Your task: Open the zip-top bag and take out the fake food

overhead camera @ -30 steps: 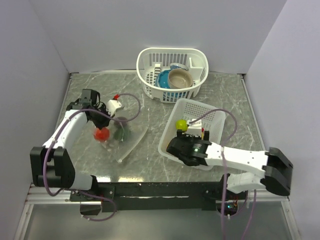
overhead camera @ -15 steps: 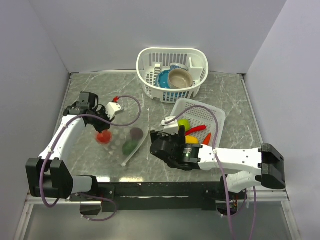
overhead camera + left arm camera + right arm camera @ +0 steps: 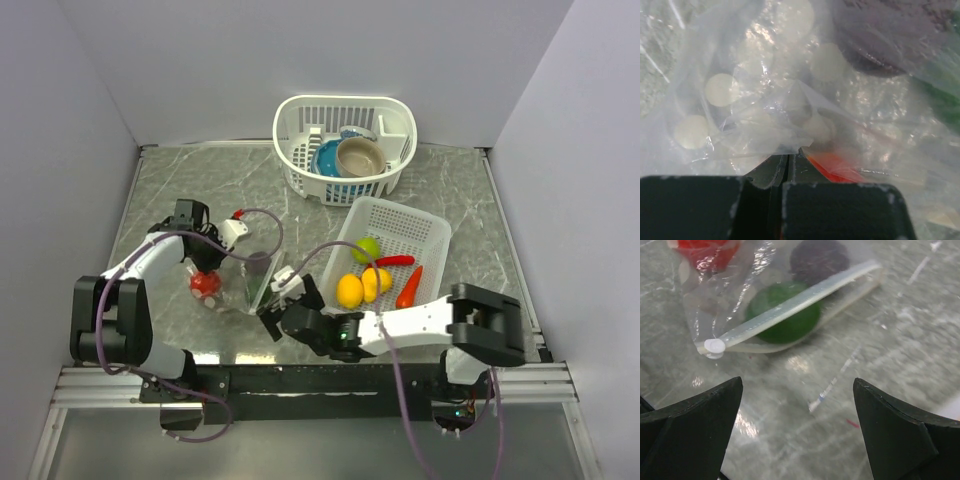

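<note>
Zip-top bag (image 3: 800,300) holding fake food (image 3: 790,327): left gripper (image 3: 788,159) is clamping its plastic; right gripper (image 3: 796,390), fingers apart, is facing its zip edge just ahead.

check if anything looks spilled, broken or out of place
Nothing spilled or broken. The bag lies crumpled on the table, pinched by the left gripper, with a red piece, a green piece and a dark piece inside. The bowls sit in the far basket.

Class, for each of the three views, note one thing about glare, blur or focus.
Top view: sharp, evenly lit, faint sheen on the table. Left wrist view: the zip-top bag fills the frame, soft-focused, glare on its creases. Right wrist view: the right pincer is dark and blurry; the table glints.
</note>
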`<state>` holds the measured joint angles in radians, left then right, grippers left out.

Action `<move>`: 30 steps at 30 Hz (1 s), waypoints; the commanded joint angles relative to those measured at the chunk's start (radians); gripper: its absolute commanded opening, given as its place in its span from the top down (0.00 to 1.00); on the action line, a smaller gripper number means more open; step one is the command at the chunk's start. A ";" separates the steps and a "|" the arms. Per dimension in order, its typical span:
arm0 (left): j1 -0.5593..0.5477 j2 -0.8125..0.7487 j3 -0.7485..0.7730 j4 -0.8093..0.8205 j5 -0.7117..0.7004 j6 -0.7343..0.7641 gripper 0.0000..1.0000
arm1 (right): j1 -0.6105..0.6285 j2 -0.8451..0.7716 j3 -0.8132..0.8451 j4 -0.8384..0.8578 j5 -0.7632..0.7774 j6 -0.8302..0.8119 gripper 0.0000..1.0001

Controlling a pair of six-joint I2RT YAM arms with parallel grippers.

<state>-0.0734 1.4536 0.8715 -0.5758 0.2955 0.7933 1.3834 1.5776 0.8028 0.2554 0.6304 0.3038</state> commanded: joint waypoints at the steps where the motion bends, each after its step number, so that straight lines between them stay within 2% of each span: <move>1: -0.003 0.019 -0.003 0.082 -0.010 -0.006 0.99 | -0.015 0.107 0.107 0.114 -0.005 -0.081 0.01; 13: -0.003 0.017 -0.022 0.079 -0.022 0.032 0.99 | -0.190 0.199 0.131 0.211 -0.158 -0.098 0.01; 24: -0.003 0.025 0.032 0.028 0.010 0.015 0.99 | -0.187 0.295 0.214 0.228 -0.311 -0.101 0.00; 30: -0.003 0.037 0.029 0.027 0.004 0.014 0.99 | -0.165 0.297 0.211 0.315 -0.380 -0.106 0.00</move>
<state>-0.0734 1.4746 0.8757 -0.5385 0.2821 0.8032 1.1995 1.8679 0.9707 0.4694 0.3157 0.2070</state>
